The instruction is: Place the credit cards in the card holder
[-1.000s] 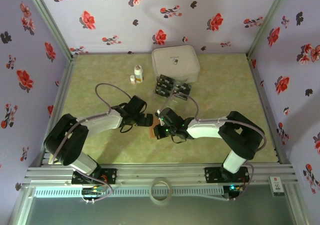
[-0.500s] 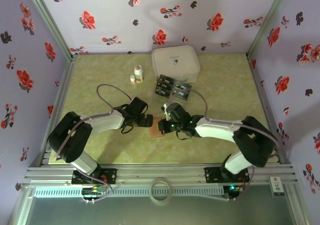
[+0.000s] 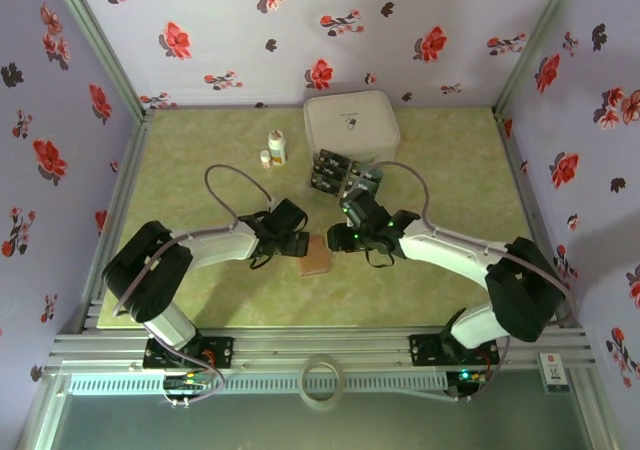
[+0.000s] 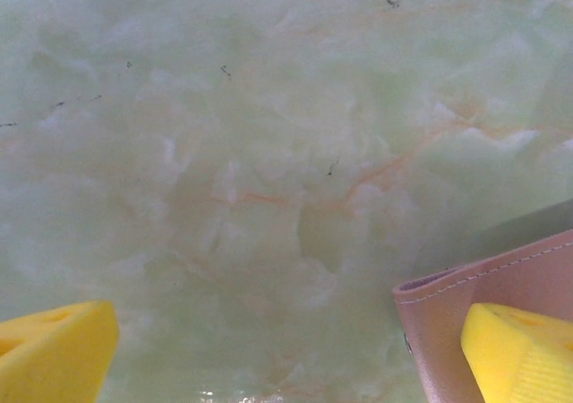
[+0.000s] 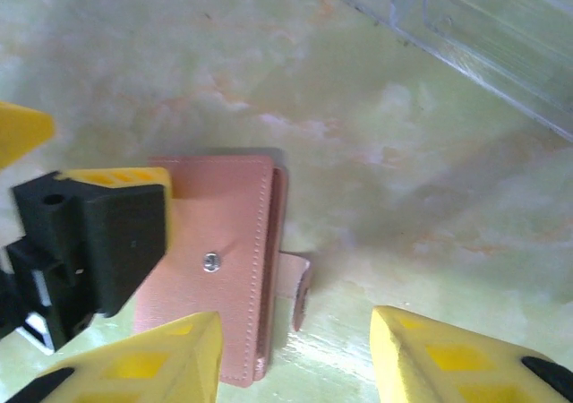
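Barely started, I'd say. The card holder [image 3: 315, 257] lies folded on the worktop between the left end effector [image 3: 293, 241], spread wide, and the right end effector [image 3: 343, 238], fingers apart, pinching nothing. The credit cards [image 3: 345, 174] sit by the white case [image 3: 351, 125].

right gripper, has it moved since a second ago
Yes. In the top view the right gripper has come off the card holder and shifted away from the near edge, toward the white case.
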### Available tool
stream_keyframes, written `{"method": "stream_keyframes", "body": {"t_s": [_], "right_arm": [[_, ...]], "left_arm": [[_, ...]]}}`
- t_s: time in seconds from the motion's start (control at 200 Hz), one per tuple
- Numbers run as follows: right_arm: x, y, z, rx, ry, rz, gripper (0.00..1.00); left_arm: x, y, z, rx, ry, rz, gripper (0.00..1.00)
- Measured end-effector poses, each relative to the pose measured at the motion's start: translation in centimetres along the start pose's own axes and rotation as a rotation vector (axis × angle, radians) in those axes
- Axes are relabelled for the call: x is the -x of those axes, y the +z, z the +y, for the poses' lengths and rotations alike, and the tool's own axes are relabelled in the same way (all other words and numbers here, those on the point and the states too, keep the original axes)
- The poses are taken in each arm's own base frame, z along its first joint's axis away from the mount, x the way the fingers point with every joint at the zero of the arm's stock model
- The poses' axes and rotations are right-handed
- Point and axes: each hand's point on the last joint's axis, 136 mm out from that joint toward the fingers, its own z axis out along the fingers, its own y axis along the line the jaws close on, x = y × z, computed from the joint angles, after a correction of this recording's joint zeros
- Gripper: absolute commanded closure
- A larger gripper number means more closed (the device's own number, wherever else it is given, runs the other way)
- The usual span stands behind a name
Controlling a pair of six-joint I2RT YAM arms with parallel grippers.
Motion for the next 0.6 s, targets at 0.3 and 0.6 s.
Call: {"method": "stream_keyframes", "body": {"t_s": [0.3,0.6], "right_arm": [[-0.8,1.5,-1.0,-0.071,-0.028,0.073,0.64],[-0.5,1.8,-0.8,-0.072,-0.030,0.076,0.67]], "left_arm": [[0.0,0.0,0.0,0.012,0.007,-0.008,0.00],[0.0,0.0,0.0,0.013,0.007,-0.009,0.00]]}}
